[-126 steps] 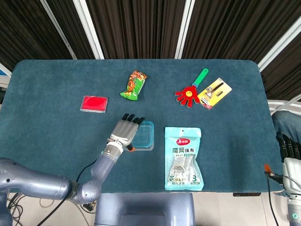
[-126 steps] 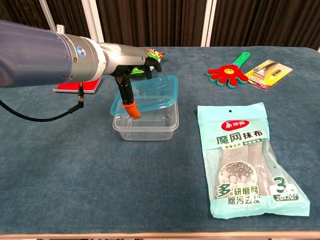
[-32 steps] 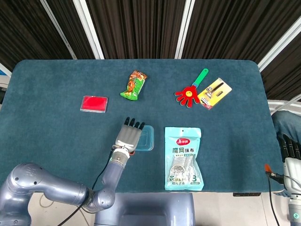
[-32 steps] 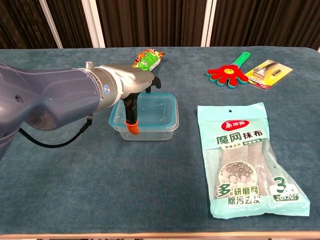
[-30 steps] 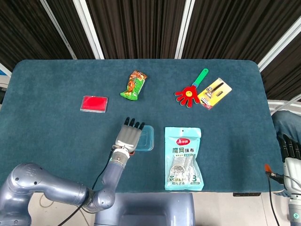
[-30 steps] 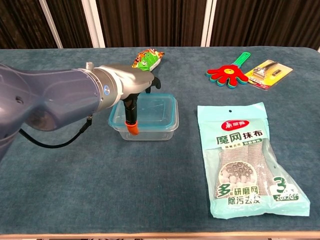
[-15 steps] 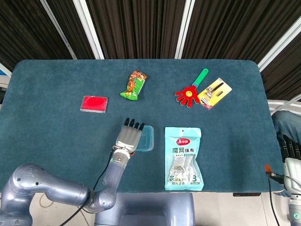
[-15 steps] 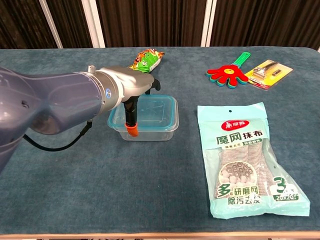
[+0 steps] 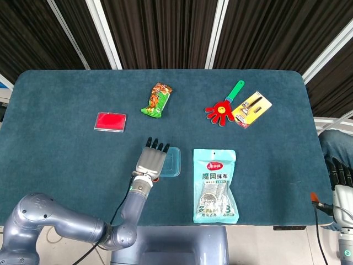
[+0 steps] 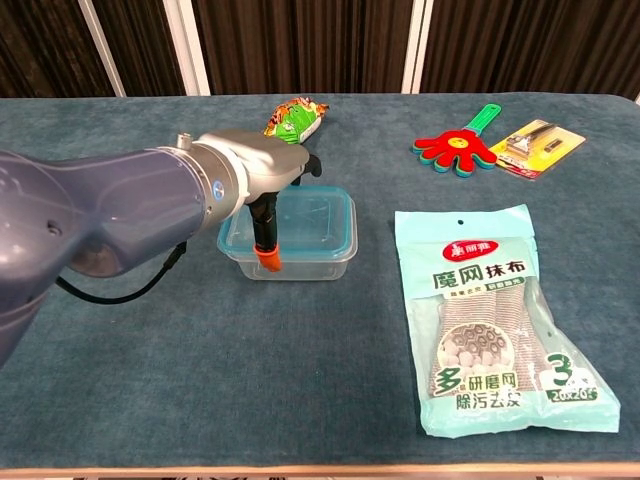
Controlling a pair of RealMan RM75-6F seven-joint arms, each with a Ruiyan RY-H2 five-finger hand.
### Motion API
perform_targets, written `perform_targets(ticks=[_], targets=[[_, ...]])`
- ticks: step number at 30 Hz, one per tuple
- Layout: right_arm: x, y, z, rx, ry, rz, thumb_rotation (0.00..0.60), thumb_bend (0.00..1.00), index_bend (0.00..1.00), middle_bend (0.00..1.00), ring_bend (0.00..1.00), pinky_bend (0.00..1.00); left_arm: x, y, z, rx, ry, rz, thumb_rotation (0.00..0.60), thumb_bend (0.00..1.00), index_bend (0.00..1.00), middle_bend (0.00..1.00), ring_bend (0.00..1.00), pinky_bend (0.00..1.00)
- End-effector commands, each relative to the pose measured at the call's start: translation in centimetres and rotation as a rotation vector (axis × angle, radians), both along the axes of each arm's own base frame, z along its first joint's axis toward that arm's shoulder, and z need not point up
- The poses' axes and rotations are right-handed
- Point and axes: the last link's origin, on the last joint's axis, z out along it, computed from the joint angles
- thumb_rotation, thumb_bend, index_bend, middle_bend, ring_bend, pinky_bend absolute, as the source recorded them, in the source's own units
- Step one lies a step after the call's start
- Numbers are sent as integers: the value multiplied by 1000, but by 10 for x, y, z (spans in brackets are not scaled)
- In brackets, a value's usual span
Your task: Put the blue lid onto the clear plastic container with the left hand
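Observation:
The blue lid (image 9: 174,161) (image 10: 320,215) lies flat on the clear plastic container (image 10: 310,262), near the table's front middle. My left hand (image 9: 150,160) (image 10: 262,165) covers the lid's left part. Its fingers stretch over the top, and the orange-tipped thumb hangs down against the front-left rim and container wall, so it still holds the lid there. The lid's left corner is hidden under the hand. My right hand (image 9: 340,175) shows only in the head view, off the table's right edge, fingers straight and holding nothing.
A large cleaning-cloth pack (image 9: 215,185) (image 10: 495,320) lies just right of the container. A green snack bag (image 9: 157,99) sits behind it, a red flat box (image 9: 110,121) to the back left, and a red hand clapper (image 9: 223,107) and carded tool pack (image 9: 251,109) to the back right.
About four seconds ago the lid hung tilted above the container in my left hand; now it sits level on the rim. Over the last second the hand has barely shifted.

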Motion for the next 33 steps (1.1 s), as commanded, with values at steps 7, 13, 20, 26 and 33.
perform_targets(ticks=[7, 13, 20, 26, 33], targets=[[0, 0, 0, 0, 0, -3, 600, 338, 0, 14, 0, 0, 3, 0, -2, 2, -10, 0, 600, 98, 75, 293, 37, 25], [0, 0, 0, 2, -2, -3, 600, 338, 0, 14, 0, 0, 5, -1, -4, -1, -5, 4, 600, 94, 72, 277, 37, 25], [0, 0, 0, 3, -4, -3, 600, 339, 0, 14, 0, 0, 4, -1, -5, 4, 5, 13, 600, 83, 66, 242, 37, 25], [0, 0, 0, 5, -4, -4, 600, 338, 0, 15, 0, 0, 5, 0, -5, 5, 2, 15, 600, 73, 67, 235, 37, 25], [0, 1, -1, 4, -5, -5, 600, 339, 0, 15, 0, 0, 7, 1, -4, 11, -4, 12, 600, 72, 64, 206, 37, 25]])
